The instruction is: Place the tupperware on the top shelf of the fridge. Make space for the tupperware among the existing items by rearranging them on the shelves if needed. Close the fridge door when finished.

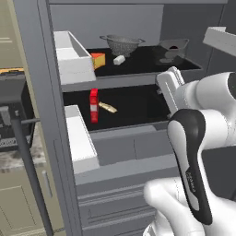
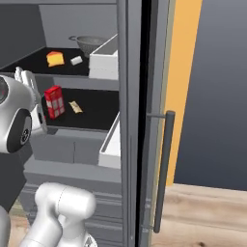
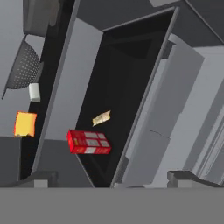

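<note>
**Fridge open, jaws spread and empty**

Fridge [image 1: 138, 152] w/ door swung open, black interior on show in both base views. Top shelf [image 1: 138, 64] across upper centre of left base frame: colander [image 1: 122, 44] at back, grey bowl [image 1: 173, 48] to its right w/ dark contents, white block [image 1: 119, 59] in front of colander, cheese wedge [image 1: 97, 60] left of block, just beside white door bin [image 1: 71, 57]. Lower shelf [image 1: 133, 108] at mid frame: red box [image 1: 94, 105] upright near left end, tan stick [image 1: 107, 107] lying just right of it, apart from it. Tupperware not made out in any frame; can't tell where it sits.

Gripper [image 3: 116, 177] at bottom of hand view, jaws spread wide, nothing between them, pointed at lower shelf. Hand view rolled: box centre-left, tan stick just above it, cheese and block at left edge.
</note>
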